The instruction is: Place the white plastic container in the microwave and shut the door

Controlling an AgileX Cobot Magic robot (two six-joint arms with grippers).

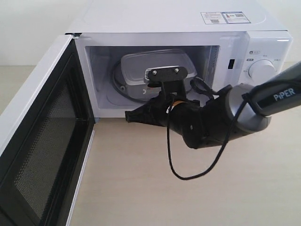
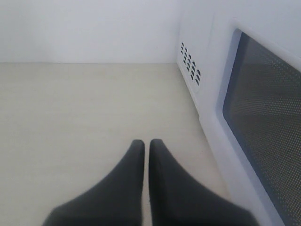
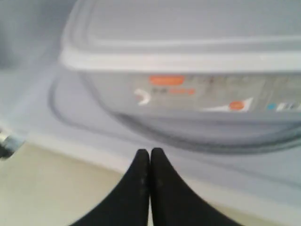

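Note:
The white plastic container (image 1: 141, 63) sits inside the microwave (image 1: 188, 21) on the round glass plate, its lid on. In the right wrist view the container (image 3: 188, 47) fills the upper part, its red-marked label (image 3: 167, 80) facing me. The door (image 1: 42, 141) stands wide open to the left, black mesh inner face showing. My right gripper (image 1: 129, 116) is shut and empty, just outside the opening's front edge, low and apart from the container; its tips (image 3: 150, 151) meet over the cavity sill. My left gripper (image 2: 146, 143) is shut and empty over the table beside the door's outer window (image 2: 263, 117).
The right arm's wrist camera mount (image 1: 164, 73) hides part of the container. A black cable (image 1: 188, 174) loops down from the arm over the beige table (image 1: 141, 197). A round knob (image 1: 262, 69) sits on the right panel. Vent holes (image 2: 190, 63) mark the microwave's side.

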